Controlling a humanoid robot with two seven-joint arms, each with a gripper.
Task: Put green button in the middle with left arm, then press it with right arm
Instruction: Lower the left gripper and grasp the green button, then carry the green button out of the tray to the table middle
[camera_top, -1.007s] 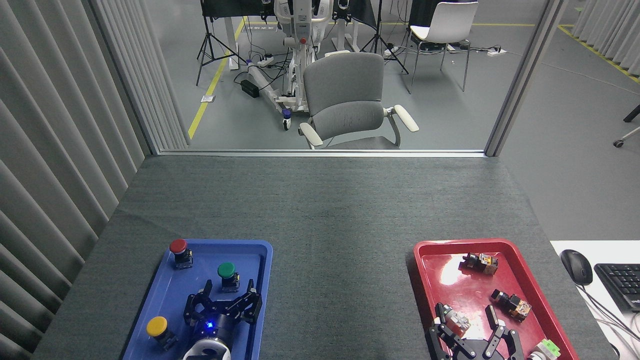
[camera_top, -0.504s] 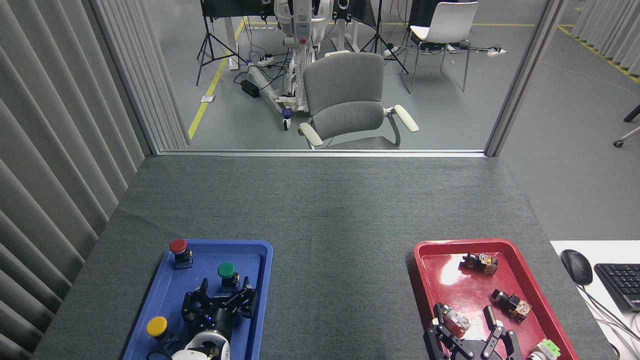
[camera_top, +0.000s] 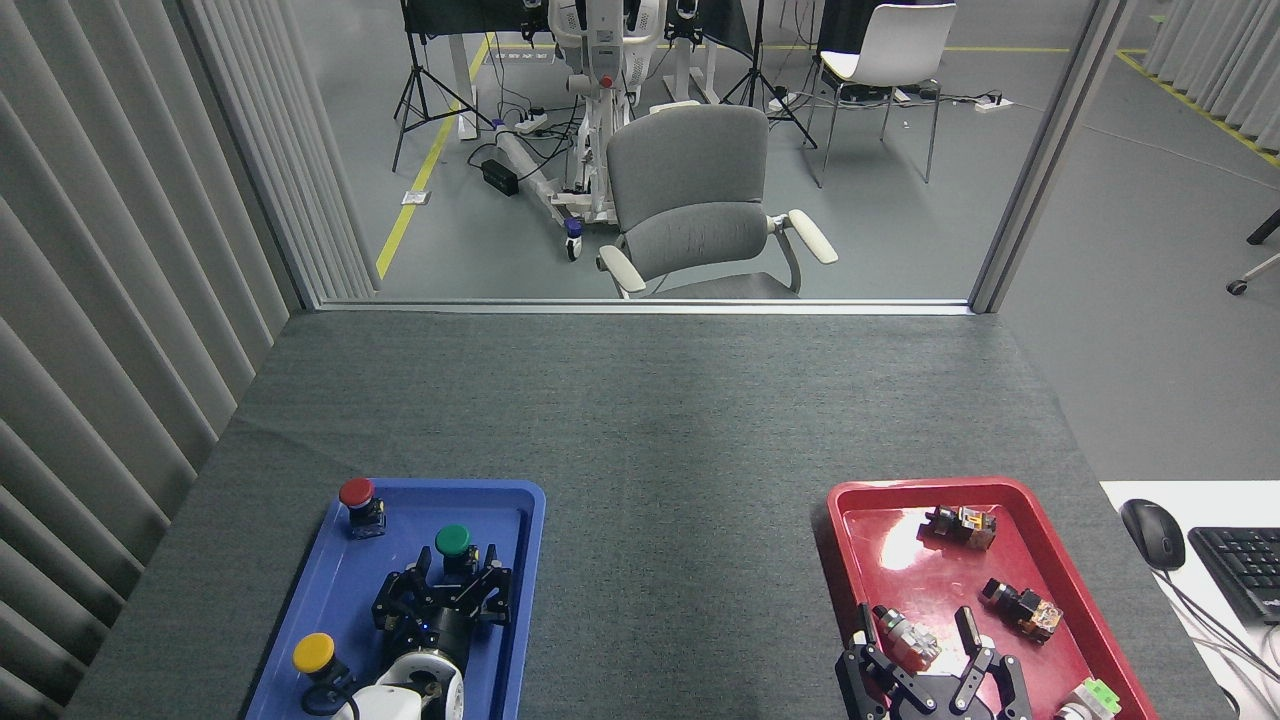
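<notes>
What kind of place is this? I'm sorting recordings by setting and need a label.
Most likely a robotics lab or test workspace: a felt-covered table holds a blue tray of push-buttons, and beyond it stand tripods, floor cables and an office chair.

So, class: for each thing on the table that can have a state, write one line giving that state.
Green button: upright in the blue tray, not gripped.
Left gripper: open, fingers around the green button's base.
Right gripper: open, over the red tray.
Red button: upright.
Yellow button: upright.
</notes>
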